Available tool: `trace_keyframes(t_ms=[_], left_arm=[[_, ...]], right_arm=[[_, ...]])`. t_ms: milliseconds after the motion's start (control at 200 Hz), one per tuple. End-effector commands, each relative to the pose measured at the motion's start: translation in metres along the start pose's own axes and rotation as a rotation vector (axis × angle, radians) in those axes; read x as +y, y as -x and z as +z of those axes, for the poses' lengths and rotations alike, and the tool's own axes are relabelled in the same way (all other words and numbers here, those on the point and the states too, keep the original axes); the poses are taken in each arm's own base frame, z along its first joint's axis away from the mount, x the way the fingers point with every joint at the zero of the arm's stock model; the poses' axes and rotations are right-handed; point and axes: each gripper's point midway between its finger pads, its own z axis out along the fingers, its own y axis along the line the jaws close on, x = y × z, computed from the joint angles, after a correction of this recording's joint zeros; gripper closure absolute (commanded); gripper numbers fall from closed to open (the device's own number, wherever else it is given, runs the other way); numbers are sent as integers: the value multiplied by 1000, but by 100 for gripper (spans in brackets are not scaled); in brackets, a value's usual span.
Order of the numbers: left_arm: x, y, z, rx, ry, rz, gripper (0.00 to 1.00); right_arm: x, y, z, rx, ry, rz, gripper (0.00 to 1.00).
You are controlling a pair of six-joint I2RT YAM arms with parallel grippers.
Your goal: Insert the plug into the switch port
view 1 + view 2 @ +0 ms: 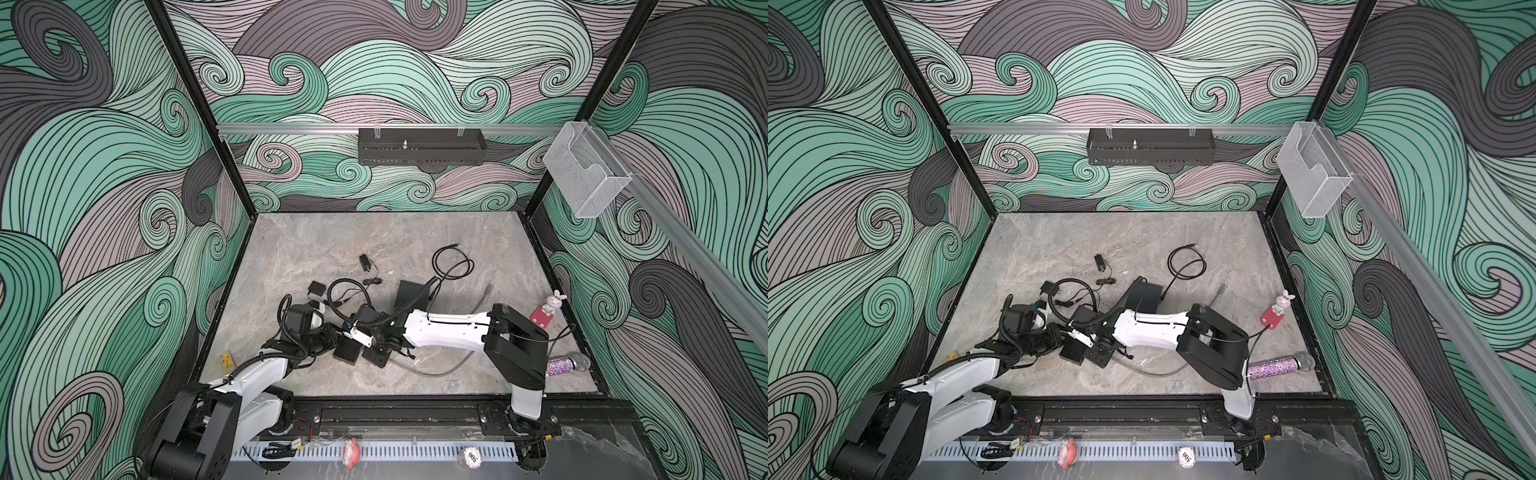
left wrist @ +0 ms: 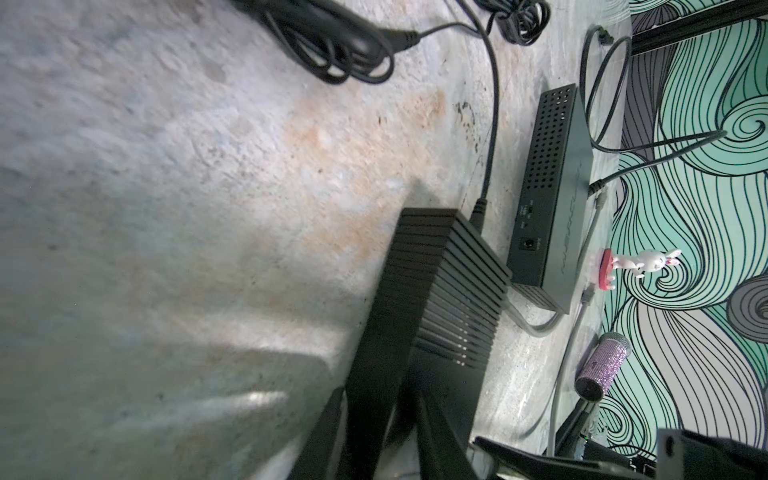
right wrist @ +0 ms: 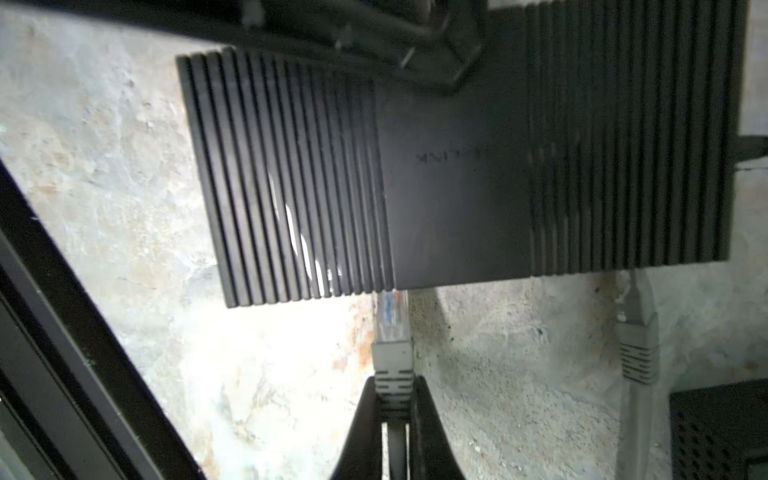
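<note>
right gripper (image 3: 392, 388): pinched tight on plug (image 3: 390, 318) boot
plug: long axis in line with right gripper, tip meeting switch (image 3: 457, 187) edge
left gripper (image 2: 384, 411): partly open, around switch

Token (image 1: 472, 456) on the front duct (image 1: 415, 452) reads "500", upside down. Switch (image 3: 457, 187) and box (image 2: 573, 199) logos too blurred.

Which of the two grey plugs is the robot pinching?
The grey plug with the clear tip, pinched in the right gripper, at the edge of the ribbed black switch. The other grey plug is plugged in along that edge.
</note>
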Motion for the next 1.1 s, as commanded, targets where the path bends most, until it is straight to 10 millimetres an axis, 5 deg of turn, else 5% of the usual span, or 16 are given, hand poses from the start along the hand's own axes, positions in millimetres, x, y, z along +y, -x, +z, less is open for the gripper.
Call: trace_keyframes(t_ms=[0,665,1096], left_arm=[[9,-42,2,173,15,-49,72],[10,-49,3,184,18,-46,75],[10,-52,4,192,18,-43,75]], right_arm=[[0,50,4,-206,0,-14,100],[-3,83,-18,-275,-32,-39,100],[-3,103,-13,-288,-35,-60,100]])
